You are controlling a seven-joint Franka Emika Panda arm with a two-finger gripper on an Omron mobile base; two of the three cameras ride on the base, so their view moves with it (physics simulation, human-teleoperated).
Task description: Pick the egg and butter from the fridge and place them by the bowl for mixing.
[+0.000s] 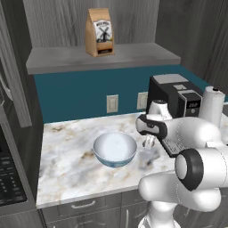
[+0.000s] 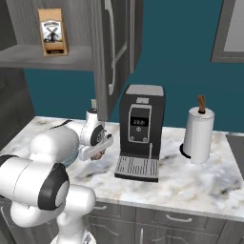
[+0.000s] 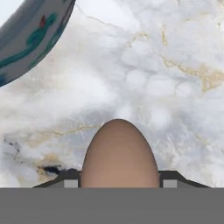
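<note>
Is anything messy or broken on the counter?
Nothing stands out. The egg is whole between the jaws above the marble counter, the bowl sits upright, and nothing is spilled.

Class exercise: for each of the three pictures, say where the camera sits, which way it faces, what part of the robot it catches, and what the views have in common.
Left base view: behind the arm's left, facing the counter, bowl and gripper; arm at lower right.
Right base view: behind its right, facing the coffee machine; arm at lower left.
Hand view: on the hand, looking down past the held egg at marble.
Shared: counter; both base views show the flour bag.
</note>
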